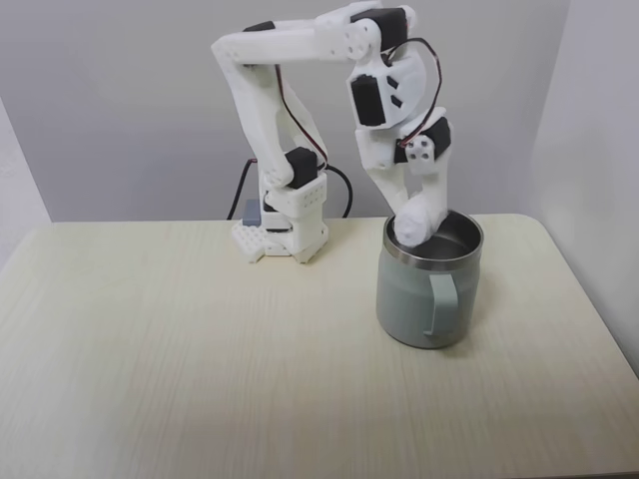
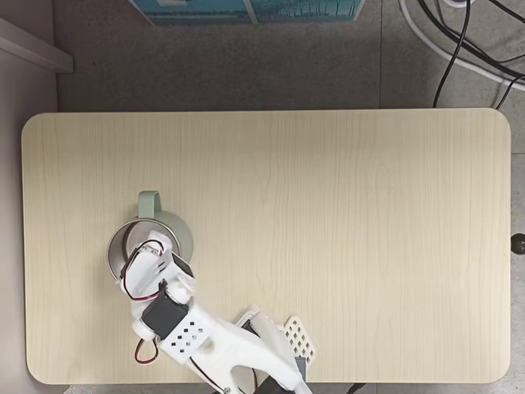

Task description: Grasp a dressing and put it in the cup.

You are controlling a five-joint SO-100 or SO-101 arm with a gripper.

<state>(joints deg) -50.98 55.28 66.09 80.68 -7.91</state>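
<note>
over the cup: pincer (image 1: 417, 226) pinching the dressing (image 1: 411, 231) at the steel rim
cup (image 1: 404, 299): upright on the bench (image 1: 180, 349), handle facing the camera

No text, label, brand or number can be read anywhere

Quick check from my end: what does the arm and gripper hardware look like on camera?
White printed plastic arm with black servo blocks at the joints, thin red and black wires looping along it, and a black cable at its base. The gripper is white too, with a dotted black panel near the wrist.
</note>
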